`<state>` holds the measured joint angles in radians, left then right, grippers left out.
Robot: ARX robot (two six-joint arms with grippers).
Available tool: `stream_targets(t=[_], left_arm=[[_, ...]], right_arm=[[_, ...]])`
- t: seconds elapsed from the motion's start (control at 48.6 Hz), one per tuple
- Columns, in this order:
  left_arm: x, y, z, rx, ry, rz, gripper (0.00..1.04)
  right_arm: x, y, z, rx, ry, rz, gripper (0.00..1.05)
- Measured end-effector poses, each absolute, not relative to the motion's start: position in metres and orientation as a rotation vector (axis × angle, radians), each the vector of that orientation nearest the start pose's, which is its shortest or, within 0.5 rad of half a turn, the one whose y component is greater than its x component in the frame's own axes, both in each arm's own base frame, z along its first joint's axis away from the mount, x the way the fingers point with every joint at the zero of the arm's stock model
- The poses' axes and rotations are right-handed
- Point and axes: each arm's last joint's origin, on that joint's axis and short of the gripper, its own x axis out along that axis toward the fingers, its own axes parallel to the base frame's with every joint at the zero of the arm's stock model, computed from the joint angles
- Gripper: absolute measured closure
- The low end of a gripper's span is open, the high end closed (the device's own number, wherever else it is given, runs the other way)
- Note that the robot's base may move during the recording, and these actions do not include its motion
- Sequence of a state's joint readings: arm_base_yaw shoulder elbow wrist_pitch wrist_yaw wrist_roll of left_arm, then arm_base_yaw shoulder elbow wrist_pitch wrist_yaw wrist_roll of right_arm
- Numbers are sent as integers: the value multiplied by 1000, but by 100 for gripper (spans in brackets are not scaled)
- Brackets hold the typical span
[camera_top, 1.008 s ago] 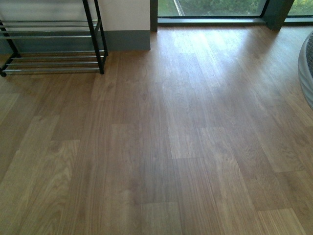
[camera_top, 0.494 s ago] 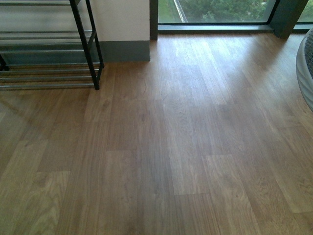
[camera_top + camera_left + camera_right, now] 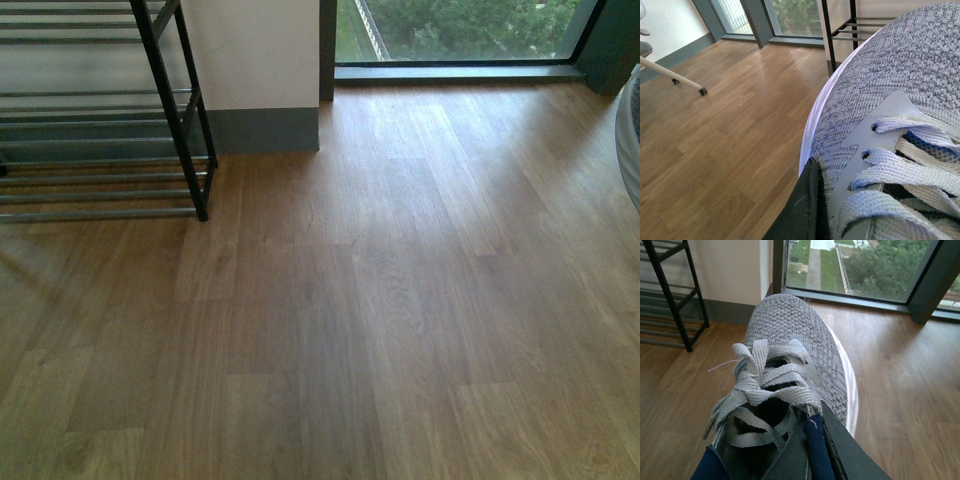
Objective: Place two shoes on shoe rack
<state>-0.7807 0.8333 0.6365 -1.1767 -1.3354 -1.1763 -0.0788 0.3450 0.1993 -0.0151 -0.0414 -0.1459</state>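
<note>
1. Held aloft: left claw (image 3: 805,215) grips first sneaker (image 3: 890,100), grey knit, one dark finger pressed vs. its side, above wood floor (image 3: 715,140).
2. Opposite arm: right claw (image 3: 815,452) pinches second sneaker (image 3: 790,335) at the navy collar, one finger inside, one outside.
3. Front view: shoe rack (image 3: 170,110), black frame w/ silver rods, stands by the wall at upper left, apart from both sneakers.

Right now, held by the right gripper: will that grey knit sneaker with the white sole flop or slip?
Grey knit sneaker: knit upper probably soft, may deform under the right gripper. Thick white sole likely keeps it stiff lengthwise. Loose laces could snag the black-framed rack's silver rods.
</note>
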Motion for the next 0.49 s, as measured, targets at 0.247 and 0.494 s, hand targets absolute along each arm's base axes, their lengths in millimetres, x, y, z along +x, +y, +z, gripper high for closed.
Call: stream_targets(t=[0.247, 0.494], left_arm=[[97, -57, 237, 95, 293, 714, 102], [97, -57, 237, 94, 292, 714, 102]], right_arm=[[118, -8, 201, -136, 163, -21, 103], [118, -8, 201, -136, 163, -22, 103]])
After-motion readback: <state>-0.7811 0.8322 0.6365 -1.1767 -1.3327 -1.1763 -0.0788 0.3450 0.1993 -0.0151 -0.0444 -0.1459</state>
